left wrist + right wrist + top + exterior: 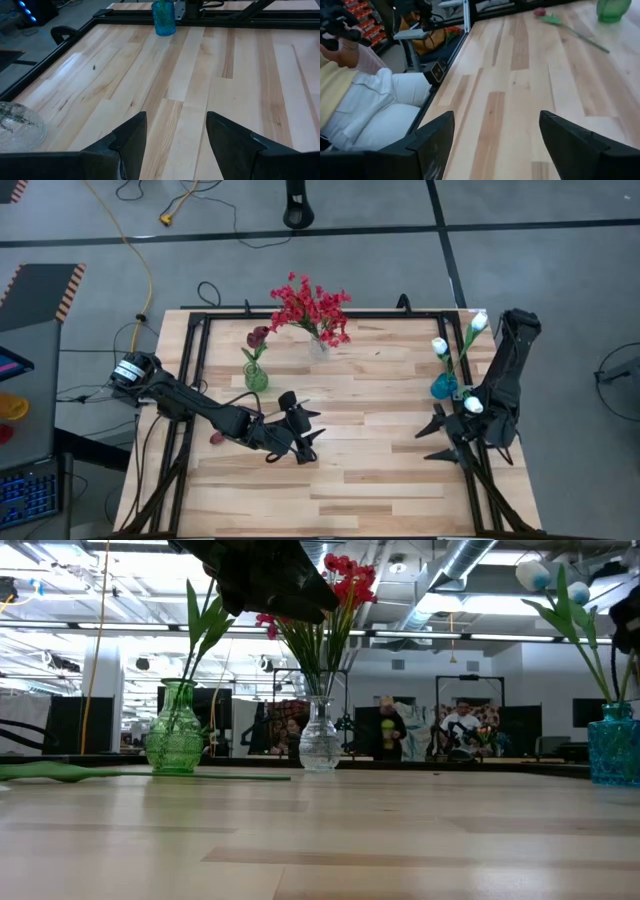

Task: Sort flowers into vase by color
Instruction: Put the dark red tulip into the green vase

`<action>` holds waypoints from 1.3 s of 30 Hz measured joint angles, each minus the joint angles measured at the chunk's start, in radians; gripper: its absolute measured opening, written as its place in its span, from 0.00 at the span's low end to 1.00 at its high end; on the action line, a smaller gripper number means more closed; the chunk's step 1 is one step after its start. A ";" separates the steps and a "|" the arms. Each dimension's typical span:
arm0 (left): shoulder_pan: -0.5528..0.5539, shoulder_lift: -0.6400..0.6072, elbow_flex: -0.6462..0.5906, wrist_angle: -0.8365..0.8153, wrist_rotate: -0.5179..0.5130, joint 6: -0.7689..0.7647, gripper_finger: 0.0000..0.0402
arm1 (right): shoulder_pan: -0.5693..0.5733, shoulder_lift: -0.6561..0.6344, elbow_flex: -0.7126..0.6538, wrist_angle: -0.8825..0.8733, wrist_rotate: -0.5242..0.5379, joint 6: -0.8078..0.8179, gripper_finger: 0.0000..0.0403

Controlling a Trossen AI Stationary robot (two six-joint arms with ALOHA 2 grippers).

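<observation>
A green vase (256,377) holds one maroon tulip (258,337). The clear vase (320,346) at the far middle holds the red sprays (310,308). White tulips (440,345) stand in the blue vase (444,386) on the right. Another maroon tulip (540,11) lies flat on the table near the left edge, its stem (585,37) running toward the green vase (612,9). My left gripper (300,430) hovers open over the table's middle, empty. My right gripper (440,435) is open near the blue vase, also empty.
The black frame rails (190,380) run along the table's edges. A seated person (375,105) is close to the table's near edge. In the left wrist view, bare wood lies between my fingers and the blue vase (164,19); the clear vase's base (20,132) is beside them.
</observation>
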 joint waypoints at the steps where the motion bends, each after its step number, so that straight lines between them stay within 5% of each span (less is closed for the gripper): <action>1: 0.000 0.000 0.000 0.000 0.000 0.000 0.48 | -0.010 -0.015 -0.005 -0.001 0.000 -0.019 0.79; 14: 0.000 0.000 0.000 0.000 -0.001 0.000 0.48 | -0.186 -0.187 -0.118 0.034 -0.070 -0.183 0.79; 39: 0.010 0.000 0.000 0.000 0.000 0.000 0.48 | -0.450 -0.477 -0.119 -0.029 -0.272 -0.527 0.79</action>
